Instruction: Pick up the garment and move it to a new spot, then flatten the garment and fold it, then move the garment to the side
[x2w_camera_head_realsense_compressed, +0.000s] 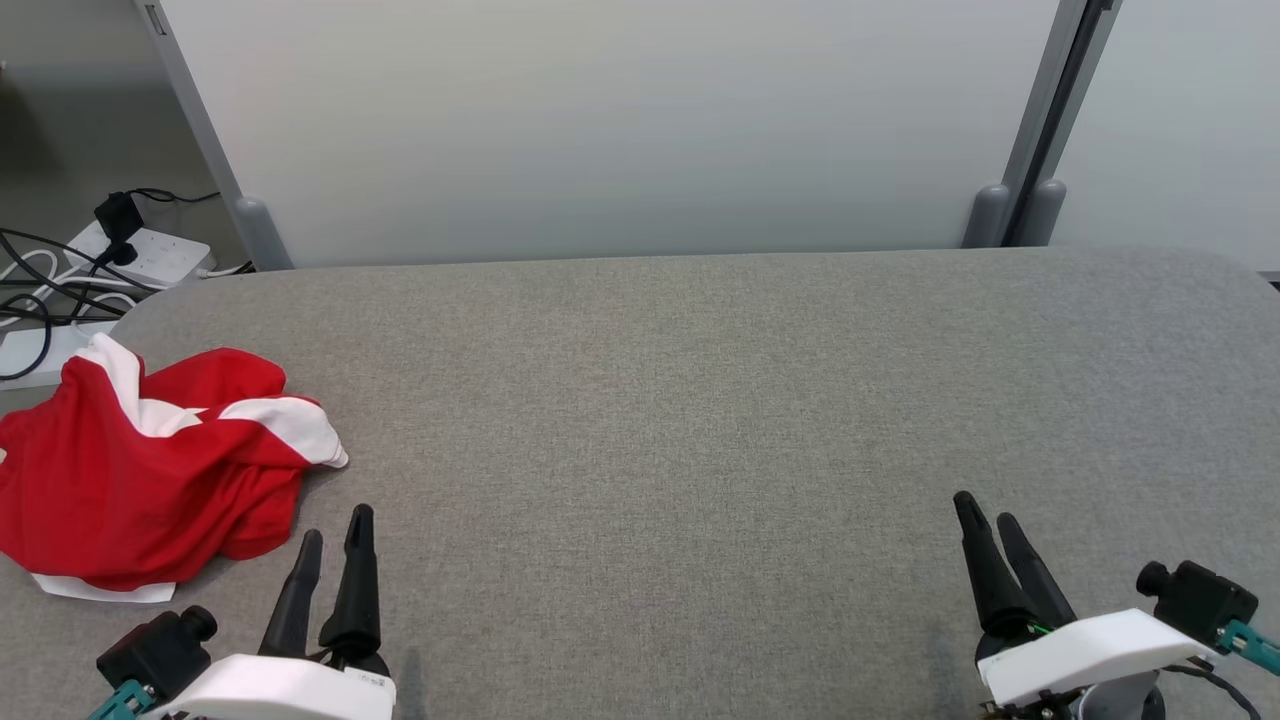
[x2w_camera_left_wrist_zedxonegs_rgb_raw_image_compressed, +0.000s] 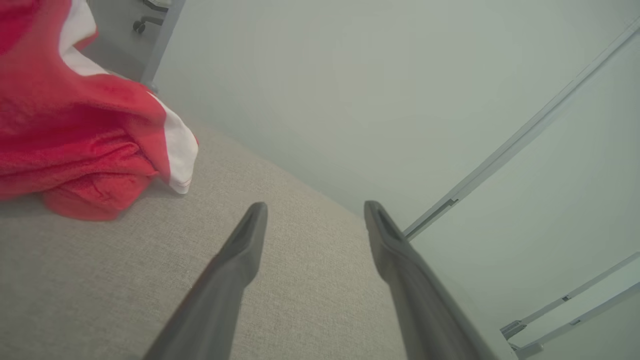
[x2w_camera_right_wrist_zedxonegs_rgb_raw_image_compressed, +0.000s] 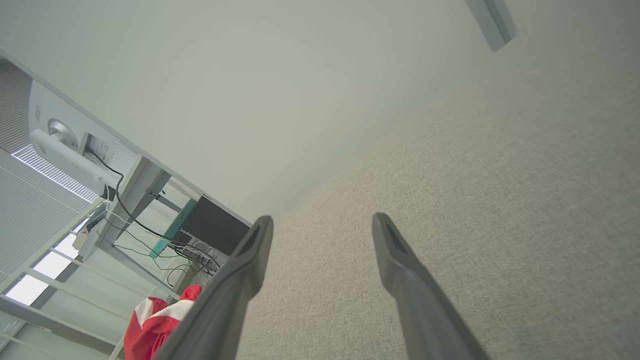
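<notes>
Pointing fwd: L pincer (x2w_camera_head_realsense_compressed: 336, 522), R pincer (x2w_camera_head_realsense_compressed: 984, 508).

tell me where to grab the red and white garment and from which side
Pinch the white-banded fold jutting from the crumpled red and white garment, coming from its right side with the left gripper, which sits open nearest; that edge sticks out of the heap.

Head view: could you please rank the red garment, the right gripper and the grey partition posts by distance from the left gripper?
1. Red garment, just left of the left gripper.
2. Right gripper, across the table at lower right.
3. Grey partition posts, beyond the table's far right edge.
</notes>
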